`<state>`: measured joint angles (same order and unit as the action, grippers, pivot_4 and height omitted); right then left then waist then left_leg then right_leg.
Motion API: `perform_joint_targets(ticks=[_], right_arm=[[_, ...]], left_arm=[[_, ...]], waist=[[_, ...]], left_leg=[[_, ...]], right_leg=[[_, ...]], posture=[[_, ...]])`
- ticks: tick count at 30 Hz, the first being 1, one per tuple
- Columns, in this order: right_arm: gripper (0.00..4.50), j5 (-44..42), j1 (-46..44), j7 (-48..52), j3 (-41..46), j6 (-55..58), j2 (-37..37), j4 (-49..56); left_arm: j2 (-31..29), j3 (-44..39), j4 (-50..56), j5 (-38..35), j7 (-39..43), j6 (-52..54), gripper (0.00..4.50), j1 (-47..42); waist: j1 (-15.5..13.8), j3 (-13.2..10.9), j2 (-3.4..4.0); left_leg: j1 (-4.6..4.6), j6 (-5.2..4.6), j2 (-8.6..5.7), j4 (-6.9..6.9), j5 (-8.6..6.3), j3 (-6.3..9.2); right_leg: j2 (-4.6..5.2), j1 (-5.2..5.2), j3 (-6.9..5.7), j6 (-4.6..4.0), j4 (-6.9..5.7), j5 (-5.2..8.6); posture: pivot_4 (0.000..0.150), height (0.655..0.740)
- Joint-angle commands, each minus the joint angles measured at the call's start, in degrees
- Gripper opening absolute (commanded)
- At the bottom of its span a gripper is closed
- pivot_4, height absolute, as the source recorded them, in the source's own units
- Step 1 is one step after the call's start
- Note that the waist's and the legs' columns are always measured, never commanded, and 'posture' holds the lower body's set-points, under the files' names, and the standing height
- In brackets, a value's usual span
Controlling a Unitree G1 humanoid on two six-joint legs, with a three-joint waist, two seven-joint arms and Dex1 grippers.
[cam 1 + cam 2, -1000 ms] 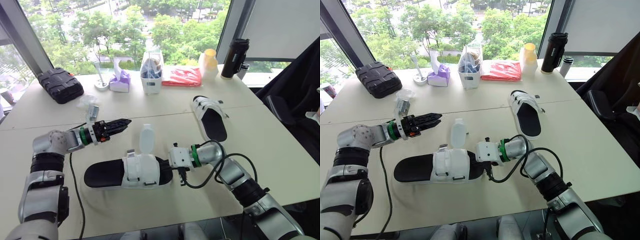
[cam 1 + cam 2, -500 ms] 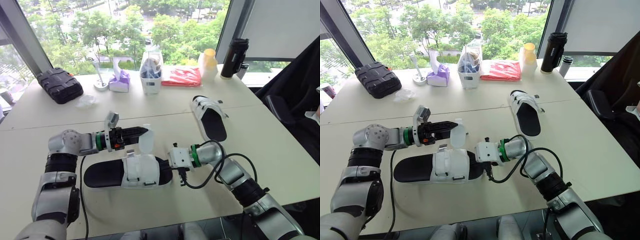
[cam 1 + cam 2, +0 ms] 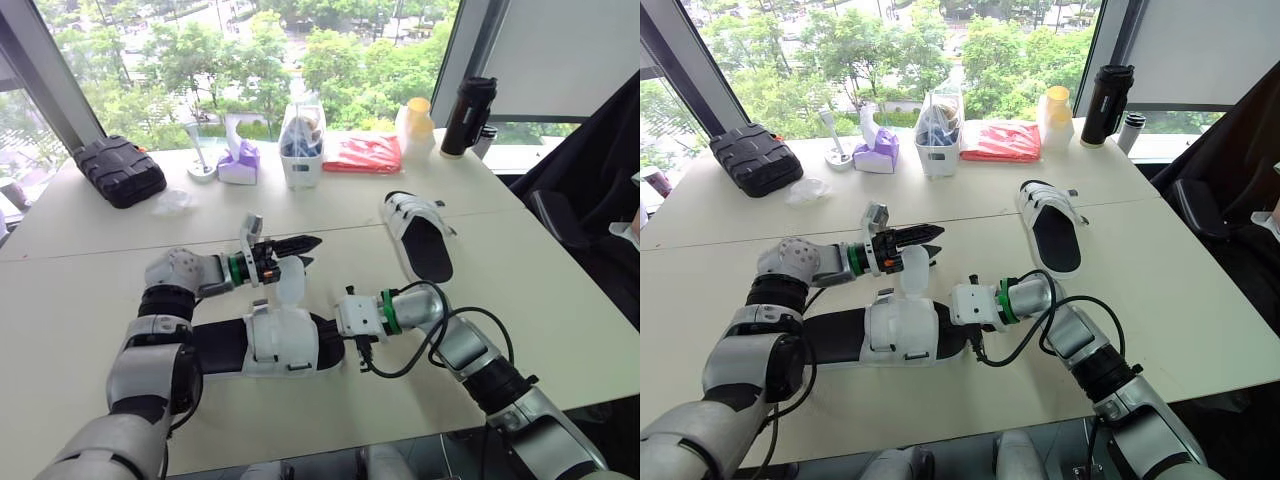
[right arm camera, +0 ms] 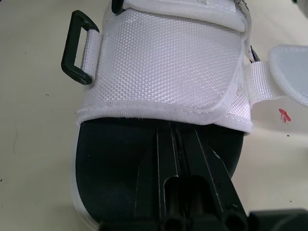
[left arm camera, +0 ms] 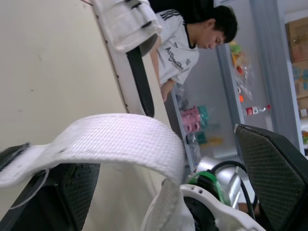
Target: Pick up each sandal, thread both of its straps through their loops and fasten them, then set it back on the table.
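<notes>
State of the workpiece and arms:

- The near sandal (image 3: 285, 340) lay flat on the table (image 3: 560, 300), sole down. Its white upper (image 4: 163, 67) was closed over the black footbed (image 4: 110, 159).
- One loose strap (image 5: 120, 139) stood up from the far side of the near sandal. A black loop (image 4: 77, 48) projected from the edge of the upper on the opposite side from that strap.
- The left gripper (image 3: 306, 250) was positioned just above the far side of the near sandal. Its jaws were released and set wide apart, with the loose strap lying between the fingers (image 5: 269, 173).
- The right gripper (image 4: 175, 139) was at the open end of the near sandal. Its jaws were clenched together and lay flat on the footbed, tips just under the edge of the upper.
- The second sandal (image 3: 420, 235) lay well apart from the near sandal, beyond the right gripper.
</notes>
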<state>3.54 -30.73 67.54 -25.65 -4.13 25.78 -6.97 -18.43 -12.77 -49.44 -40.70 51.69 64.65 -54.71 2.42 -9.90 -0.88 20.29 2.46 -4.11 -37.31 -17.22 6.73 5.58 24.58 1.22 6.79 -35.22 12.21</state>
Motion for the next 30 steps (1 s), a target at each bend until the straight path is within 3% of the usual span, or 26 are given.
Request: perform_joint_targets(ticks=[1, 25, 30], right_arm=[[0.0, 2.2, 1.6, 0.8, -3.4, 0.8, 0.1, -1.5], [0.0, 2.2, 1.1, 0.8, -3.5, 0.2, -0.2, -2.3], [0.0, 2.3, 1.2, 0.9, -3.6, 0.2, -0.2, -2.3]], left_arm=[[0.5, -2.2, -2.4, 1.2, -1.0, -4.5, 4.43, -2.8], [-3.5, -6.0, -10.1, 5.5, 1.3, -10.1, 4.43, -8.6], [-4.6, -6.6, -10.1, 5.5, 1.3, -10.9, 2.12, -9.1]], waist=[[0.0, 0.0, 0.0], [0.1, 0.0, 0.0], [0.1, 0.0, 0.0]], left_leg=[[0.0, 0.0, 0.0, 0.0, 0.0, 0.0], [0.0, 0.0, 0.0, 0.0, 0.0, -0.01], [-0.01, 0.0, 0.0, 0.0, 0.0, -0.01]], right_leg=[[0.0, 0.0, 0.0, 0.0, 0.0, 0.0], [0.0, 0.0, -0.01, 0.01, -0.02, 0.0], [0.0, 0.0, -0.01, 0.01, -0.02, 0.0]], posture=[[0.15, 0.74], [0.15, 0.74], [0.15, 0.74]])
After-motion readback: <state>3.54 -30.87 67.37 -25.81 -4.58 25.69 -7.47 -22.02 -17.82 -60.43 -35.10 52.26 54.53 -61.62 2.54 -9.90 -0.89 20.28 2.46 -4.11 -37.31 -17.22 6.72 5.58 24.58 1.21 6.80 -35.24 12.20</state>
